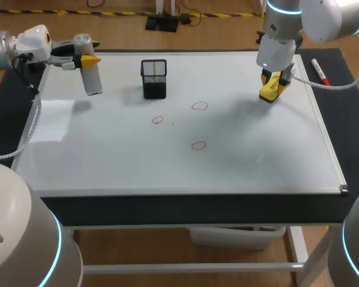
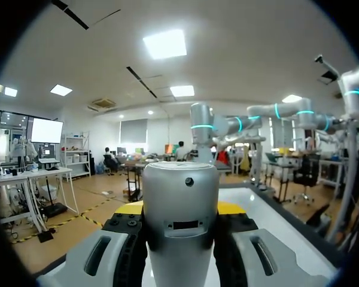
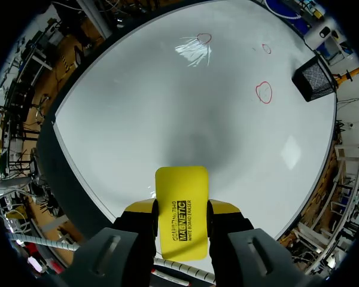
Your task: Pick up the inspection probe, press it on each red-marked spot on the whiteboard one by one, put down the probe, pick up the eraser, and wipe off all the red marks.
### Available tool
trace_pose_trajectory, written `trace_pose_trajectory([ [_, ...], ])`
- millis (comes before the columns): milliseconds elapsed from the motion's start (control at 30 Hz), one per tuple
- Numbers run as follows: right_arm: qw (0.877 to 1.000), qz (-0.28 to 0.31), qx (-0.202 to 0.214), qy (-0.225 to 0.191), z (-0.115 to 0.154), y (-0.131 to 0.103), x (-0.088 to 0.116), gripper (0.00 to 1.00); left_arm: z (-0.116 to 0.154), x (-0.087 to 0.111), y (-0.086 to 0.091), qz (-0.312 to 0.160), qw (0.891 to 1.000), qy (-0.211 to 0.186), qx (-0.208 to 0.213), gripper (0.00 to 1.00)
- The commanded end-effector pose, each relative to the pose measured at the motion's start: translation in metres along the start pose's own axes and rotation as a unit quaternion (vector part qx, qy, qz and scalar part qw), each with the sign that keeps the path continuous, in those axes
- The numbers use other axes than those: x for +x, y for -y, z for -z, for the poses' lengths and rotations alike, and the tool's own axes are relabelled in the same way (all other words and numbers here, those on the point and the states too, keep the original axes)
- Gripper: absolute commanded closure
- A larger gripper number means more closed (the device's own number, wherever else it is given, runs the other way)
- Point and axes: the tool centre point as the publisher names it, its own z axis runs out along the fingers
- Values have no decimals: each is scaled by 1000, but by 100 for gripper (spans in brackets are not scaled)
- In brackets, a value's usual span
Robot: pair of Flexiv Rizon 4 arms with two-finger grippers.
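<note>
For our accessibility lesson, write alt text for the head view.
The right gripper holds a yellow eraser over the whiteboard's far right; three red marks sit mid-board. The left gripper holds a probe at the far left, near a black mesh holder.

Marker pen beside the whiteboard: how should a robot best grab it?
Probably mid-barrel, from straight above, jaws closing across the thin width: the marker pen lies flat on the dark table right of the whiteboard, both long sides free.
</note>
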Motion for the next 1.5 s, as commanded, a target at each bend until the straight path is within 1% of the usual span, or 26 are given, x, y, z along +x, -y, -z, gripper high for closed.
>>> trace_pose_trajectory([
  [33, 1000, 1, 1, -3, 1, 1, -1, 100, 0, 2, 3, 0, 1000, 3, -2, 100],
  [167, 1000, 1, 1, -3, 1, 1, -1, 100, 0, 2, 3, 0, 1000, 3, -2, 100],
  [333, 1000, 14, 0, 0, 3, -4, -13, 100, 0, 2, 3, 0, 1000, 3, -2, 100],
  [667, 999, 49, -7, 12, 1, -40, -40, 100, 0, 2, 3, 0, 1000, 3, -2, 100],
  [700, 998, 56, -12, 18, 0, -44, -42, 100, 0, 2, 3, 0, 1000, 3, -2, 100],
  [900, 995, 94, -15, 3, -5, -73, -64, 100, 0, 2, 3, 0, 1000, 3, -2, 100],
  [1200, 987, 161, -25, 8, 1, -126, -100, 100, 0, 2, 3, 0, 1000, 3, -2, 100],
  [1300, 982, 185, -36, 26, 1, -142, -110, 100, 0, 2, 3, 0, 1000, 3, -2, 100],
  [1500, 972, 228, -53, 38, 1, -175, -128, 100, 0, 2, 3, 0, 1000, 3, -2, 100],
])
